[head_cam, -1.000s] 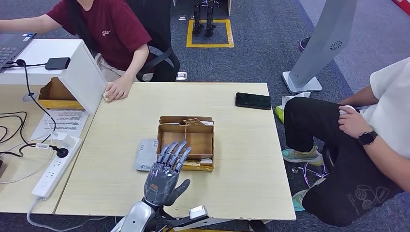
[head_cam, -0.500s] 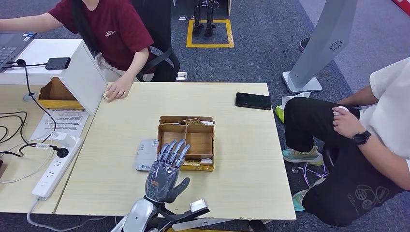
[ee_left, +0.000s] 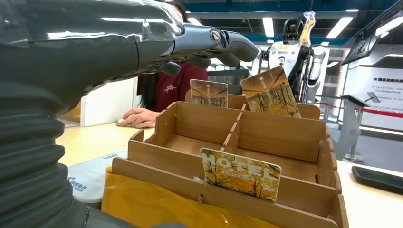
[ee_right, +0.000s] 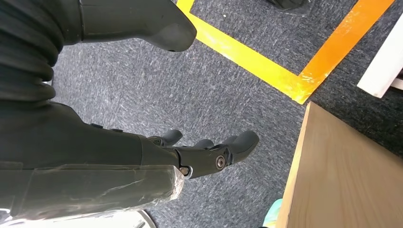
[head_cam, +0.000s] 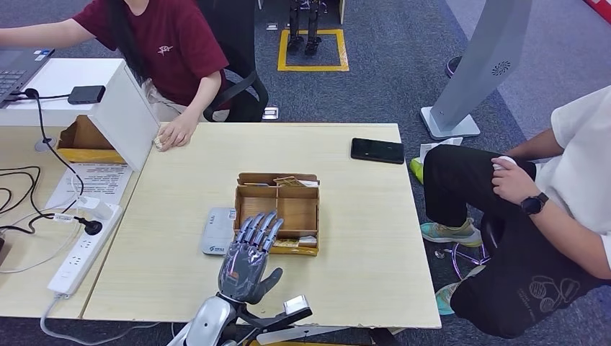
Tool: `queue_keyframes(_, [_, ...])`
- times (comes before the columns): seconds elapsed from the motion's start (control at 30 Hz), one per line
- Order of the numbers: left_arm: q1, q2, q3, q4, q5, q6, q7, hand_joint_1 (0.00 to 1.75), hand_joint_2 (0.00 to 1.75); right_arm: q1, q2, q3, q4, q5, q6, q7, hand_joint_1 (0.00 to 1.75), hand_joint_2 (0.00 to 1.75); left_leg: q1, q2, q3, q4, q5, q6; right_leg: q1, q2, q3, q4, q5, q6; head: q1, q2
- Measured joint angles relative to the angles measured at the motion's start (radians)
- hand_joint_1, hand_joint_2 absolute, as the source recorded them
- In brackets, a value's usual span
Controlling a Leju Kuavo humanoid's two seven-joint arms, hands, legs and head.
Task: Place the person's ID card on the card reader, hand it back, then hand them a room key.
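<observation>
My left hand (head_cam: pixel 248 261) hovers open over the near table edge. Its fingers stretch flat toward the wooden card box (head_cam: pixel 278 209) and hold nothing. In the left wrist view the same hand (ee_left: pixel 142 42) reaches over the box (ee_left: pixel 280 135). A "HOTEL" key card (ee_left: pixel 240 173) stands in the box's front slot, with two more cards (ee_left: pixel 270 91) upright at the back. The grey-white card reader (head_cam: pixel 217 231) lies just left of the box, with nothing on top. My right hand (ee_right: pixel 204 154) hangs beside the table over the carpet, its fingers loosely apart and holding nothing.
A person in a red shirt sits at the far left, one hand (head_cam: pixel 175 133) on the table. Another person in white (head_cam: pixel 569 180) sits at the right. A black phone (head_cam: pixel 377 150) lies at the far right; a power strip (head_cam: pixel 81 252) and cables lie to the left.
My left hand has drifted very slightly back toward the near edge. The seated person on the right has shifted a forearm a little. Nothing was picked up or put down.
</observation>
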Motion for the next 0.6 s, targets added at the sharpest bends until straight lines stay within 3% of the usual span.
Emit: queue_keyframes(0.6, [-0.021,-0.027,0.033,0.070,0.060,0.009,0.000,0.00,1.75,0.000,0.000,0.006,0.000,0.004,0.000,-0.002,0.00,1.75,0.000,0.000,0.000,0.000,0.000,0.000,0.000,0.000,0.000,0.000,0.000,0.000,0.000,0.000])
